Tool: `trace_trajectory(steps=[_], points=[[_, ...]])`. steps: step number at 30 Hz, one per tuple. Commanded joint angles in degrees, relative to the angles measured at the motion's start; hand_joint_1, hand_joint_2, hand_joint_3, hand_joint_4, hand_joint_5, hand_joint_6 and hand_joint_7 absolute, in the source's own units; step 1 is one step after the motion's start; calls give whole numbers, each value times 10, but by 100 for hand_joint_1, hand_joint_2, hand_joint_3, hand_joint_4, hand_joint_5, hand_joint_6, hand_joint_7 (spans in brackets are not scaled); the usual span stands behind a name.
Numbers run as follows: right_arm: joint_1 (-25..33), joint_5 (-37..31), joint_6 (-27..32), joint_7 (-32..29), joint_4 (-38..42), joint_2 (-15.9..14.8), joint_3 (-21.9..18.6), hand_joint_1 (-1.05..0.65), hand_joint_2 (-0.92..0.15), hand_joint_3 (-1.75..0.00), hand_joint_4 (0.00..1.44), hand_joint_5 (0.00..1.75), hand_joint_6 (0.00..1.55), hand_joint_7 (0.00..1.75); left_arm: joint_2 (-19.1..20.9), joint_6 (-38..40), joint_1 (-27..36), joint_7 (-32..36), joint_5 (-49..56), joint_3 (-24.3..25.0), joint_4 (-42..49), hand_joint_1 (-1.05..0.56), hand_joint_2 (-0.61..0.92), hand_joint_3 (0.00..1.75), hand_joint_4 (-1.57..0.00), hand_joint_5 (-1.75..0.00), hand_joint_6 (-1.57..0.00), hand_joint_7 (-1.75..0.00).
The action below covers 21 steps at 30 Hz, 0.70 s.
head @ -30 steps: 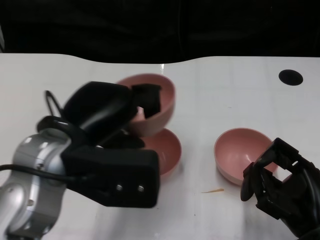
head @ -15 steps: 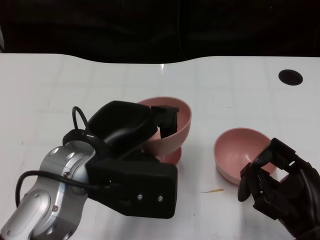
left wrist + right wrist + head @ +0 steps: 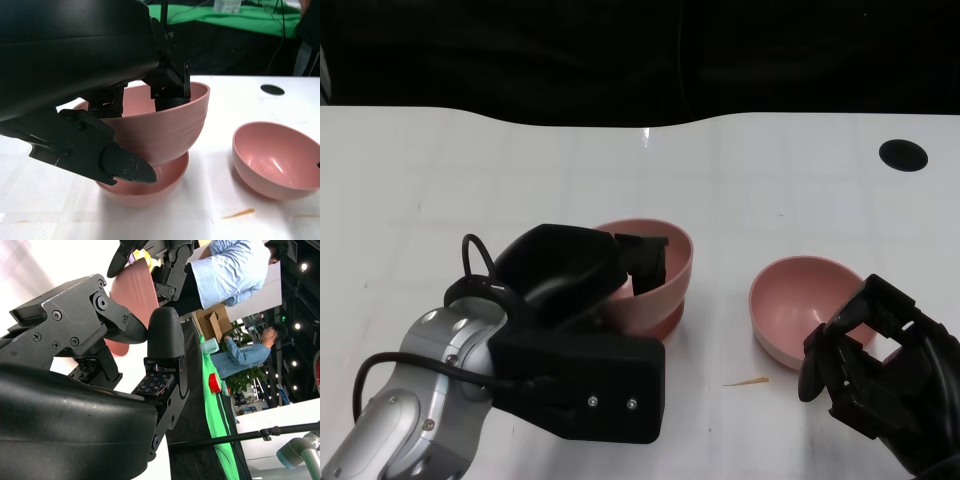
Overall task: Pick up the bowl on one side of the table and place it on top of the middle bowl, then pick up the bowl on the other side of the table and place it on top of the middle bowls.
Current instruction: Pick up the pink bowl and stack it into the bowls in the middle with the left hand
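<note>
My left hand [image 3: 570,290] grips a pink bowl [image 3: 655,268] by its near rim, fingers [image 3: 645,258] hooked inside it. That bowl sits tilted, its base down in the middle pink bowl [image 3: 668,318], of which only a lower edge shows. In the left wrist view the held bowl [image 3: 165,127] nests in the middle bowl [image 3: 150,187], with my fingers [image 3: 170,95] over its rim. A third pink bowl [image 3: 800,305] stands alone to the right. My right hand [image 3: 875,375] hovers at that bowl's near edge, fingers closed and holding nothing.
A black round hole [image 3: 902,154] marks the table's far right. A small orange sliver [image 3: 745,382] lies in front of the right bowl. The table's far edge [image 3: 640,122] meets a dark backdrop. People [image 3: 235,270] stand beyond the table in the right wrist view.
My left hand has carried its bowl nearer and down, from above and behind the middle bowl into it. The right hand has barely shifted.
</note>
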Motion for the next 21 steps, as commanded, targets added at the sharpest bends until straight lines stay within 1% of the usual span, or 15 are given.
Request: trace_trajectory(steps=[1,8,15,21], points=[[2,3,2,-4,-2,-6,-5,-9,-53,-113,88,175,78,145,4,-19,11,32,-3,10,26,-7,92,30,-71,-175,-51,-174],[-5,12,-1,10,11,-8,-13,-8,-53,-113,87,175,78,144,-1,-35,6,47,1,5,61,-9,92,31,-70,-175,-51,-175],[-2,10,2,5,6,-6,-13,-8,-54,-112,87,175,78,144,-8,-48,2,55,-7,5,89,-8,92,31,-70,-175,-51,-175],[-2,14,6,7,5,-7,-13,-8,-54,-111,86,175,78,143,-12,-66,0,68,-4,3,111,-7,92,29,-69,-175,-54,-168]])
